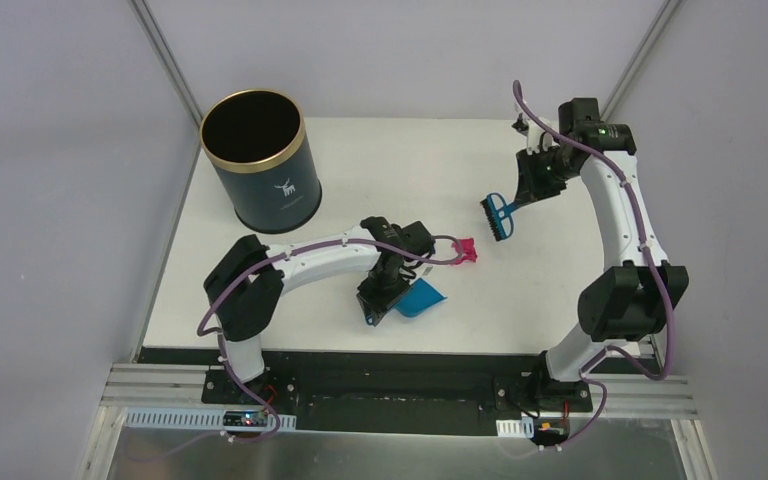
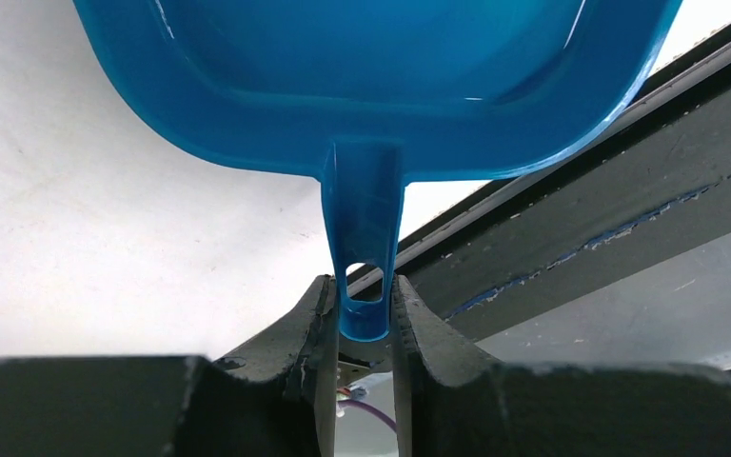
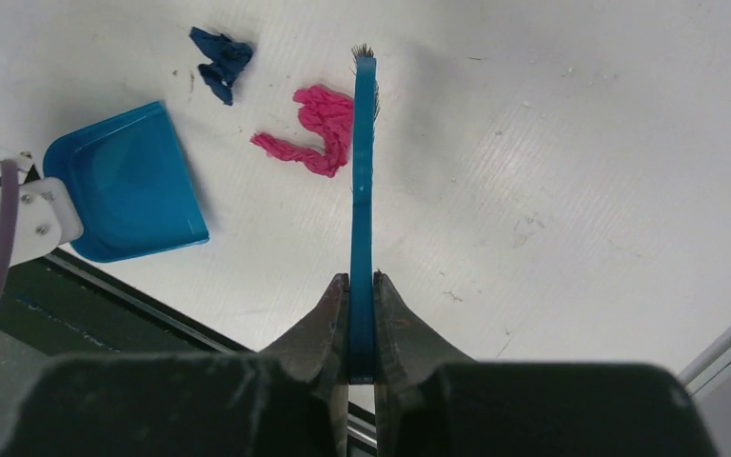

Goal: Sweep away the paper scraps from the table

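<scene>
While the left gripper (image 2: 363, 309) clamps the dustpan (image 2: 371, 86) handle at the surface (image 3: 552, 143) front edge, the right gripper (image 3: 362, 290) pinches the brush (image 3: 363, 171) — paper scraps (image 3: 319, 133), pink and dark blue, lie near the dustpan.

We find bright, even overhead light; the table (image 1: 520, 300) runs near white. Shadows under the dustpan (image 3: 124, 181) are soft and short. Glare marks the metal sheet (image 1: 410, 455). Both wrist views blur in the near foreground.
</scene>
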Available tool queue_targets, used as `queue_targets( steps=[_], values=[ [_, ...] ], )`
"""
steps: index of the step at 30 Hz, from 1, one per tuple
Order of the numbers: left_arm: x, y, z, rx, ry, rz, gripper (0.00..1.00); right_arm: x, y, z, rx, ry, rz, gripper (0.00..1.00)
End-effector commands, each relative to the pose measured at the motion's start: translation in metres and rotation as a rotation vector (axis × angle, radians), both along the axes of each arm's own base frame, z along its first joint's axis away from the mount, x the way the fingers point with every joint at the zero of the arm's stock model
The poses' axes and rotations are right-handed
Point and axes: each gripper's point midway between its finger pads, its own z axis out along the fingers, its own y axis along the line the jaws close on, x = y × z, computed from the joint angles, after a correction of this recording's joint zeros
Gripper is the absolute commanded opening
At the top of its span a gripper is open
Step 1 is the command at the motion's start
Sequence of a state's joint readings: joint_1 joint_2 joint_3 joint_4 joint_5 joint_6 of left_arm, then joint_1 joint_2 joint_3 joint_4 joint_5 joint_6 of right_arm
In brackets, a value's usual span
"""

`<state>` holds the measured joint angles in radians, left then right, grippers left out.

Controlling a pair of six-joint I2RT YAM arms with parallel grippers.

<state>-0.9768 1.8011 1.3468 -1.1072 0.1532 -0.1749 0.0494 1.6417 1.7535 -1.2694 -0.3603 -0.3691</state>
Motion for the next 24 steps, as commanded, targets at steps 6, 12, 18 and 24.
queue_targets(
  steps=[6, 12, 18, 24],
  values=[
    [0.004, -0.015, -0.011, 0.026, -0.052, -0.026, 0.24, 0.021, -0.004, -0.015, -0.013, -0.026, -0.021, 0.00],
    [0.002, -0.011, -0.023, 0.003, -0.106, -0.009, 0.37, 0.022, -0.002, -0.019, 0.000, -0.015, -0.020, 0.00],
    [-0.005, -0.010, -0.027, -0.066, -0.167, -0.005, 0.40, 0.023, -0.001, -0.019, 0.009, -0.017, -0.017, 0.00],
    [-0.004, -0.019, -0.028, -0.156, -0.232, -0.022, 0.38, 0.034, 0.003, -0.020, 0.027, -0.033, -0.020, 0.00]
  ],
)
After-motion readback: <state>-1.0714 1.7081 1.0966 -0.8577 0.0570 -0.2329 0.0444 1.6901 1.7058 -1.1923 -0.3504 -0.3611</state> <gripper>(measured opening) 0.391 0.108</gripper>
